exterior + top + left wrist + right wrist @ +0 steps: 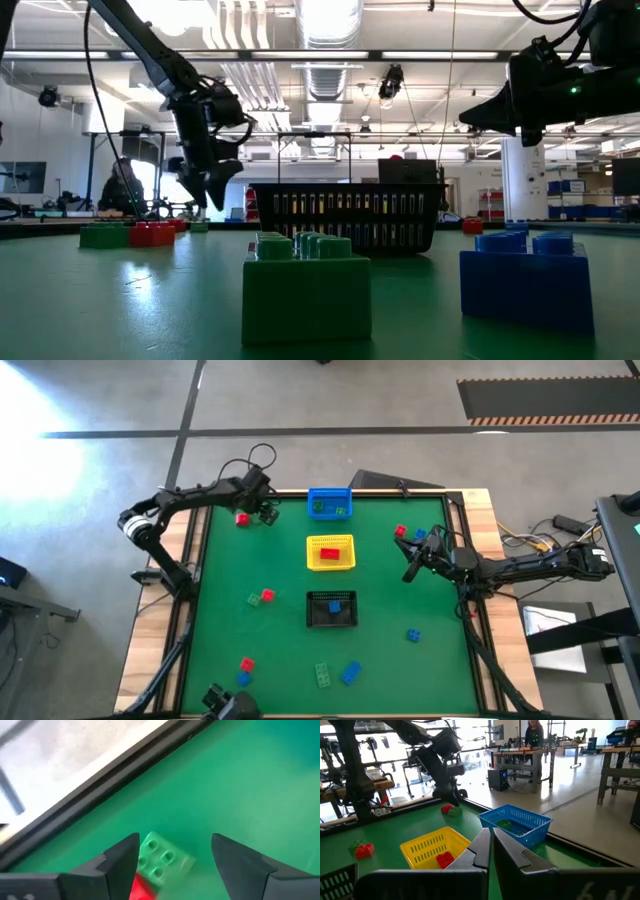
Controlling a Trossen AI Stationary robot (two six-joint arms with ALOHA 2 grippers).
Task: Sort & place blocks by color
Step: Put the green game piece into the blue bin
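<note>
Left wrist view showed my left gripper (175, 857) spread apart, poised above a green block (159, 856) and red block (141, 890); right gripper (491, 849) hung closed, empty.

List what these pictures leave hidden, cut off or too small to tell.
- Black basket: its contents; in the low view the mesh wall hides them, though the high view shows a blue block.
- Red block: left wrist view, cut by the picture's edge under the left end effector.
- Green block: high view, too small to show its studs.
</note>
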